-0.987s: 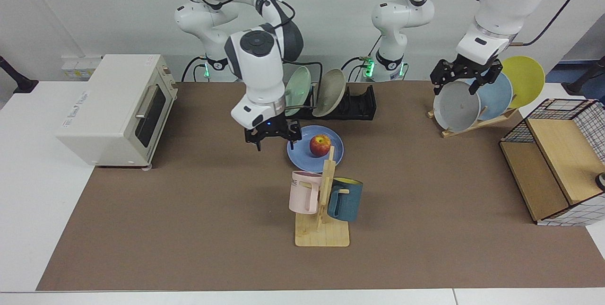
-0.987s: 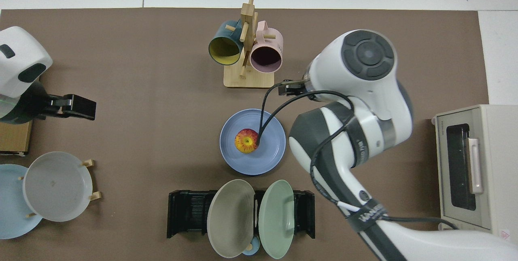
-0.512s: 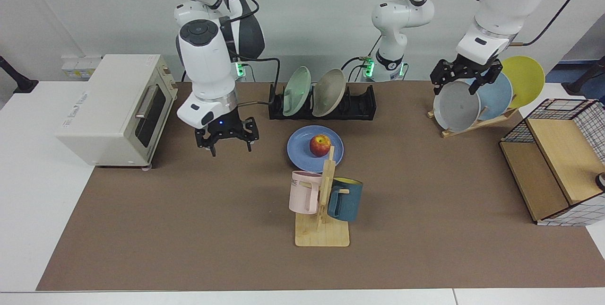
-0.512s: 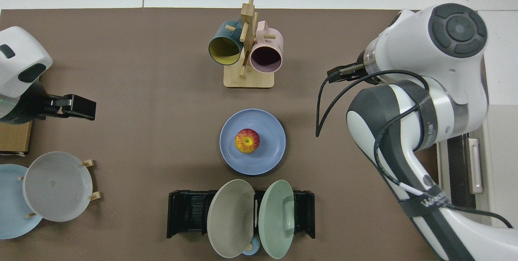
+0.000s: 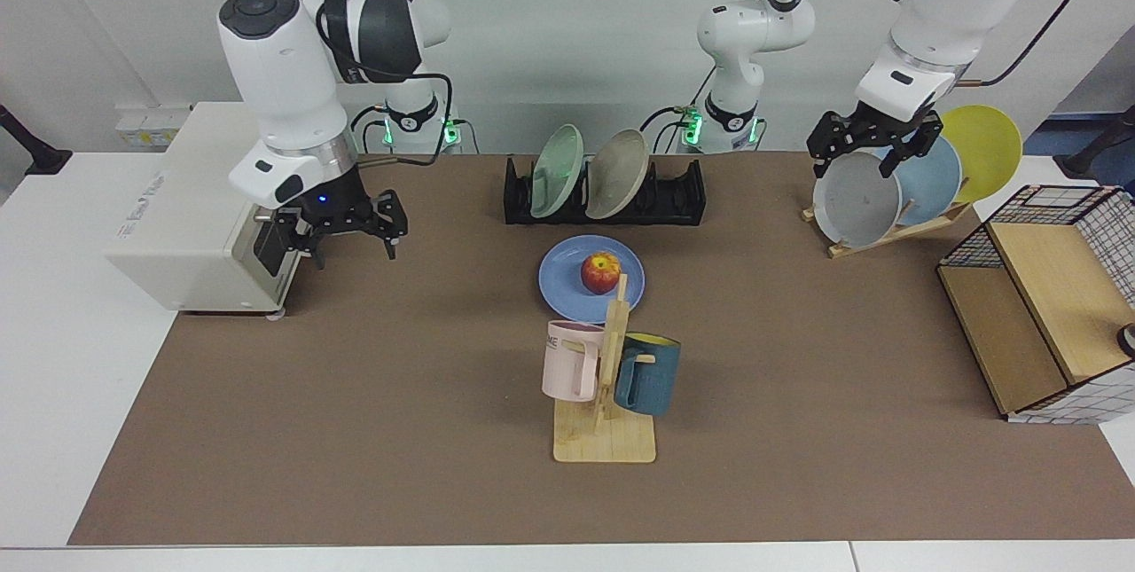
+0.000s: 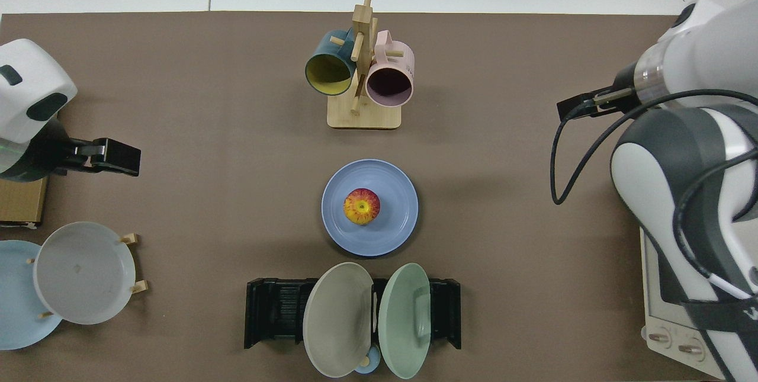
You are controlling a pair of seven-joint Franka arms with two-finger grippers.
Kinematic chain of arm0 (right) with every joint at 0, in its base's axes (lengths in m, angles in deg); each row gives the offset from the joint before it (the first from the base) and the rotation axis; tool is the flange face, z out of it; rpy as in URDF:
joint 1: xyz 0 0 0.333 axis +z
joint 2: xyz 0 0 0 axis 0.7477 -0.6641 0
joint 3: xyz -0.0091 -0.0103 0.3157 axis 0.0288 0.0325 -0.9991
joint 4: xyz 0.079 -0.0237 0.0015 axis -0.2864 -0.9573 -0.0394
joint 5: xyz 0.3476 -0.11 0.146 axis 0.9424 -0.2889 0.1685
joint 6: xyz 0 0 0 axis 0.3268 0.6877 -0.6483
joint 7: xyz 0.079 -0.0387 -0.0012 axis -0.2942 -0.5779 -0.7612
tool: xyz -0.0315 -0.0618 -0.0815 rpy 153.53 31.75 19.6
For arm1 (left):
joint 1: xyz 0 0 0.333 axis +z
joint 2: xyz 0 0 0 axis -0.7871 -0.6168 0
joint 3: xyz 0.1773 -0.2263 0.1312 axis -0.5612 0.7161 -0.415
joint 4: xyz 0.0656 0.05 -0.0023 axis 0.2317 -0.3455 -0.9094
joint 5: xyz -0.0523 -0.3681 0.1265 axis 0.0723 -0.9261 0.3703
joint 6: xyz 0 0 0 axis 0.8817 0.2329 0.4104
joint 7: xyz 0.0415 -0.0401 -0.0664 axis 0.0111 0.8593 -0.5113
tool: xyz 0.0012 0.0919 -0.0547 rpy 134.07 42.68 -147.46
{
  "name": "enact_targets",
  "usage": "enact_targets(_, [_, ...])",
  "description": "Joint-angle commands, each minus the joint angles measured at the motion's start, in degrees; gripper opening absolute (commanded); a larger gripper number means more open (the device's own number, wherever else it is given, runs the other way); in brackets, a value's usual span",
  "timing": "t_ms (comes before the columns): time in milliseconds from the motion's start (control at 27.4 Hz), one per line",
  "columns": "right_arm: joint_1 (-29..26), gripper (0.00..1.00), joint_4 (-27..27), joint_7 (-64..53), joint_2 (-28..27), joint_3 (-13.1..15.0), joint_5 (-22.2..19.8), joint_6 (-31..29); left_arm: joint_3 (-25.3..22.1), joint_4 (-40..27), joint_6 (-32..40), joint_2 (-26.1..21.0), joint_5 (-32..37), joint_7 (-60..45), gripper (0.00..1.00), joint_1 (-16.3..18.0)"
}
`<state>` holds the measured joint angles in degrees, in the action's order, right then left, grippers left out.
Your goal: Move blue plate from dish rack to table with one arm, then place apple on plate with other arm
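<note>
At centre frame on the desk [image 5: 355, 430] I see the apple [image 5: 600, 271] resting on the blue plate [image 5: 567, 288], well right of my right tool [image 5: 350, 239], open and empty, the nearer one; the left tool [image 5: 873, 151] waits open at upper right.

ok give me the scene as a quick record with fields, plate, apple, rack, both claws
blue plate: flat on the table, in front of the dish rack
apple: on the blue plate, upright
dish rack: holds a green plate and a beige plate
right claw: open, empty, by the toaster oven
left claw: open, empty, above the grey plate, waiting
</note>
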<state>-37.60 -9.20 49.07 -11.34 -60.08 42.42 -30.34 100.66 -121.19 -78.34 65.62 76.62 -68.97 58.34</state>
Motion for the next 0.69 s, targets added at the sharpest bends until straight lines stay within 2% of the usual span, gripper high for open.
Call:
enact_targets(0, [-3.05, 1.0, -1.4, -2.35, 3.31, -1.03, 1.0, 2.47, 0.32, 0.75, 1.31, 0.3, -0.44, -0.38, 1.0, 0.6])
enact_targets(256, [-4.55, 1.0, -1.4, -1.74, 6.91, -0.86, 0.91, 5.19, 0.32, 0.75, 1.31, 0.3, -0.44, -0.38, 1.0, 0.6])
enact_targets(658, [-6.04, 1.0, -1.57, -1.91, 7.8, -0.86, 0.83, 7.57, 0.32, 0.75, 1.31, 0.3, -0.44, -0.38, 1.0, 0.6])
